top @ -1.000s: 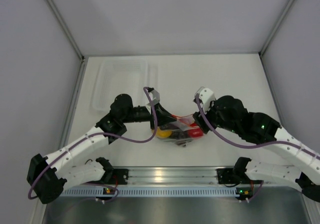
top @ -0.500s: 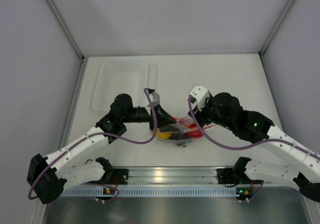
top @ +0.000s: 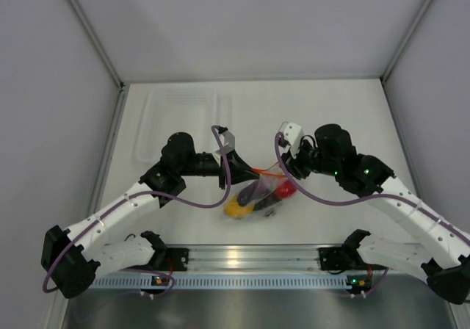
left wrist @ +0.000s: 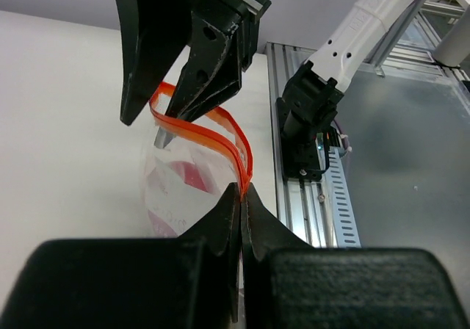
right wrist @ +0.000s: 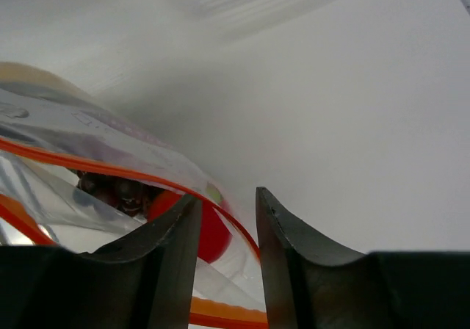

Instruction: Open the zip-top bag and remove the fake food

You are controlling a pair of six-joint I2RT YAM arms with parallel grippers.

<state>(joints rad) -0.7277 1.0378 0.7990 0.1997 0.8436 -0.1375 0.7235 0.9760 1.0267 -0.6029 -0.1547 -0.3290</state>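
Observation:
The zip-top bag (top: 258, 195) hangs between my two grippers above the table, its red-orange zipper strip (left wrist: 220, 127) parted into an open loop. My left gripper (top: 239, 169) is shut on one end of the strip (left wrist: 242, 188). My right gripper (top: 283, 170) is open, its fingers straddling one lip of the bag's mouth (right wrist: 226, 195); it also shows in the left wrist view (left wrist: 145, 131). Inside the bag I see the yellow lemon (top: 236, 208), the red tomato (right wrist: 209, 233) and the dark grape bunch (right wrist: 117, 189). A dark purple piece like an eggplant shows too.
A rigid clear plastic tray (top: 176, 116) lies on the table at the back left. The metal rail (top: 242, 259) with both arm bases runs along the near edge. Grey walls close in the table on three sides.
My right gripper has moved left and back towards the left gripper. The bag has swung so its lemon end hangs to the lower left, and the zipper mouth has spread open.

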